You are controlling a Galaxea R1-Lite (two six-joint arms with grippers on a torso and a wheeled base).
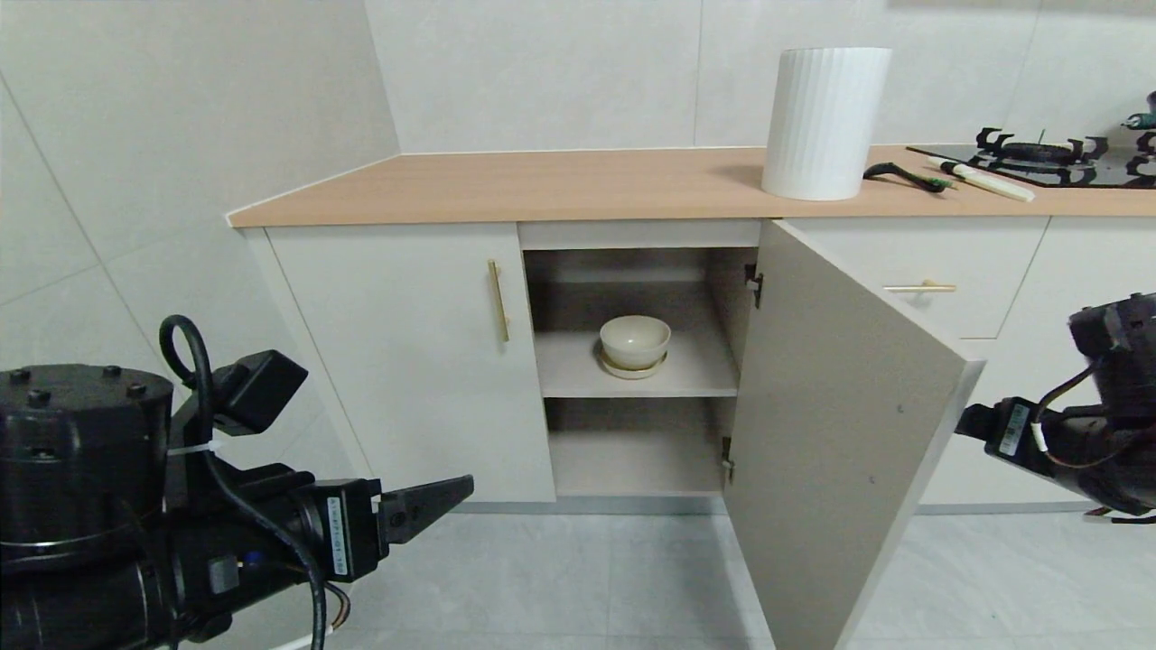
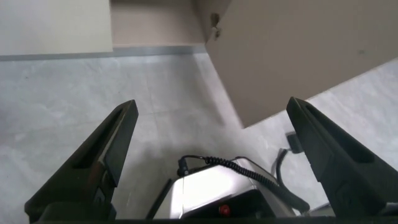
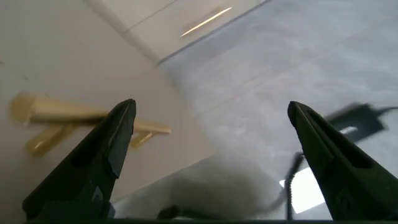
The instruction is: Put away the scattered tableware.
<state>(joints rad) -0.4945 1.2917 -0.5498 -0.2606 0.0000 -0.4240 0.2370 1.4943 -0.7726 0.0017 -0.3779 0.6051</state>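
A cream bowl (image 1: 635,339) sits on a small plate (image 1: 632,369) on the upper shelf (image 1: 695,370) of the open cabinet. On the wooden counter (image 1: 560,185), a black-handled utensil (image 1: 903,174) and a pale-handled one (image 1: 984,181) lie to the right of a white ribbed container (image 1: 824,122). My left gripper (image 1: 452,496) (image 2: 211,107) hangs open and empty over the floor, left of the cabinet opening. My right gripper (image 3: 211,107) is open and empty beside the door's gold handle (image 3: 56,112), on the outer face of the door. The right arm (image 1: 1039,438) shows past the door's edge.
The cabinet door (image 1: 840,424) stands swung out toward me between the two arms; its outer edge is near my right gripper. The left door (image 1: 415,361) is closed. A gas hob (image 1: 1048,158) sits at the counter's far right. Grey floor tiles (image 1: 587,578) lie in front.
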